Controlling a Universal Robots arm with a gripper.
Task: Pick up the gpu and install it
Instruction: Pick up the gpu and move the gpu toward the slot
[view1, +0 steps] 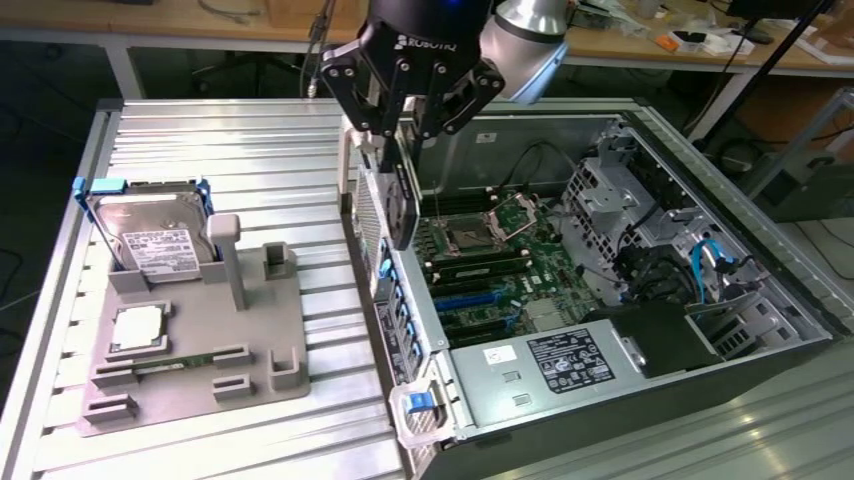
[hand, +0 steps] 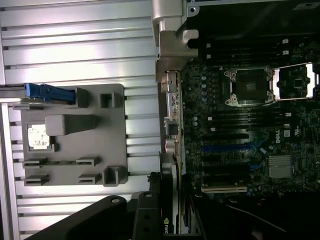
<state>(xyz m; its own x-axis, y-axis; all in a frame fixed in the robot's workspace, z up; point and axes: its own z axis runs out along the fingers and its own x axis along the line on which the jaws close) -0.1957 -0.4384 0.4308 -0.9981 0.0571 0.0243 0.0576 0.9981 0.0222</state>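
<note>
Bright, even overhead light fills the exterior view. The ribbed metal surface (view1: 200, 140) shines pale, with soft, short shadows beside the grey holder (view1: 200, 345). Inside the case (view1: 781, 325) it is dimmer, and the gpu (view1: 400, 210) reads as a dark slab. In the wrist view the surface glares white in washed-out bands, the motherboard (hand: 240, 130) sits murky, and the fingers (hand: 95, 225) are nearly black.

gpu (view1: 398, 210) matt; table (view1: 200, 140) shiny ribbed metal; holder (view1: 200, 320) matt grey plastic.
</note>
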